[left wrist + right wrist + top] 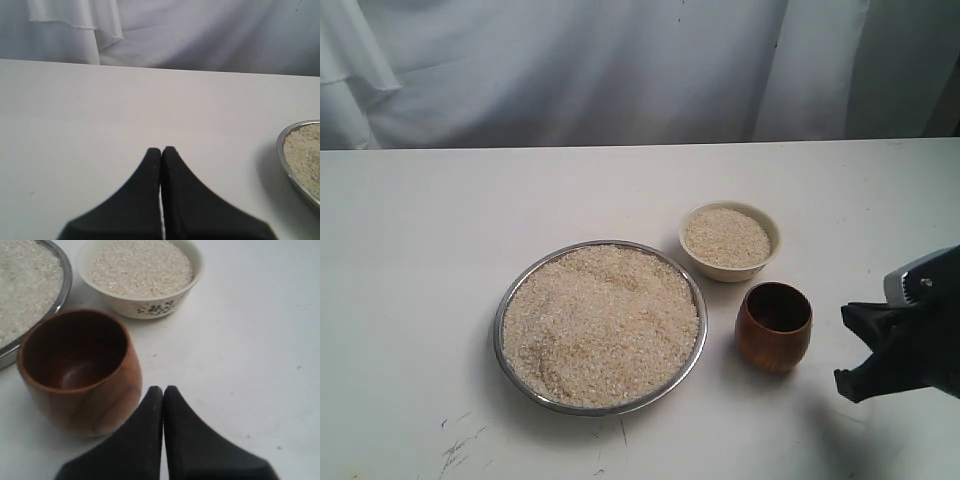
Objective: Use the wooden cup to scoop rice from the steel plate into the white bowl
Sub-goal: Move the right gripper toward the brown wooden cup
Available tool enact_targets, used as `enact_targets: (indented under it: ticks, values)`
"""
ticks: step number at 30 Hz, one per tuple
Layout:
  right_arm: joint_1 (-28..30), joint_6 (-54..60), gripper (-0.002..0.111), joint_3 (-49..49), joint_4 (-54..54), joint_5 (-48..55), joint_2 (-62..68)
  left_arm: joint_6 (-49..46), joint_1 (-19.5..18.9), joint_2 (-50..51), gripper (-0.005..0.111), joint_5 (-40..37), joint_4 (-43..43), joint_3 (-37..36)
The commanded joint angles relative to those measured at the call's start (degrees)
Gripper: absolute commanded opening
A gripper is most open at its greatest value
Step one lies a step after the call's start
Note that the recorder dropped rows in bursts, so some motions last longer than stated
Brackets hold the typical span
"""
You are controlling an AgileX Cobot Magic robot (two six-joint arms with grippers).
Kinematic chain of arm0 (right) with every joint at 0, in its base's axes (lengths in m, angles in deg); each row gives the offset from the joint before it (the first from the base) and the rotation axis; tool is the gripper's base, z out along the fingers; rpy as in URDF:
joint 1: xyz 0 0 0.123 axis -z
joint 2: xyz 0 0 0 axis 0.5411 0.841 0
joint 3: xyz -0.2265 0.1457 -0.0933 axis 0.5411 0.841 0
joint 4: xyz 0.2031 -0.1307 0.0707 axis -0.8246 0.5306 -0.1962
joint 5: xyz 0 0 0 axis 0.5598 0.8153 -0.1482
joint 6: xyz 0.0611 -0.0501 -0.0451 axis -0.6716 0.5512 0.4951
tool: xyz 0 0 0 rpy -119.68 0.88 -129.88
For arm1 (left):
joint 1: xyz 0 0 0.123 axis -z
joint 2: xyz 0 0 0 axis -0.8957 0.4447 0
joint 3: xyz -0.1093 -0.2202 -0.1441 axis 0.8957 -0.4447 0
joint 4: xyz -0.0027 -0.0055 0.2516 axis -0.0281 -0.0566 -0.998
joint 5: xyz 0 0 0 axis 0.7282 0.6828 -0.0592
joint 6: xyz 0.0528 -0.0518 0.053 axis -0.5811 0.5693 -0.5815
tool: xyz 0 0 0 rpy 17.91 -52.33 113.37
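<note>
The steel plate (499,330) sits mid-table, heaped with pale rice (600,325). Behind and to its right, the white bowl (725,270) is filled with rice nearly to the rim. The wooden cup (774,325) stands upright and empty right of the plate and in front of the bowl, close to both. My right gripper (848,345) hovers just right of the cup. In the right wrist view it (163,390) is shut on nothing, its tips beside the cup's wall (80,390), with the bowl (150,307) beyond. My left gripper (161,150) is shut and empty over bare table, left of the plate's rim (295,170).
The white table (420,250) is backed by a hanging white cloth (620,70). A few dark scuff marks (455,450) lie near the front-left edge. The left arm does not show in the exterior view.
</note>
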Motion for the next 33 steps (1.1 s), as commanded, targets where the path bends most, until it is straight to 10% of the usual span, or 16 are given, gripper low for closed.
enact_targets:
  ticks: [1,23,33]
  values:
    - [-0.08,2.20,0.000,2.63,3.24,-1.26,0.10,0.01,0.15,-0.24,0.000,0.76,-0.06,-0.28]
    - [-0.08,-7.92,0.001,3.29,7.32,-4.29,0.10,0.01,0.15,-0.24,0.000,0.76,-0.06,-0.28]
    - [-0.08,-9.86,0.077,3.29,7.27,-5.69,0.10,0.01,0.15,-0.24,0.000,0.76,-0.06,-0.28]
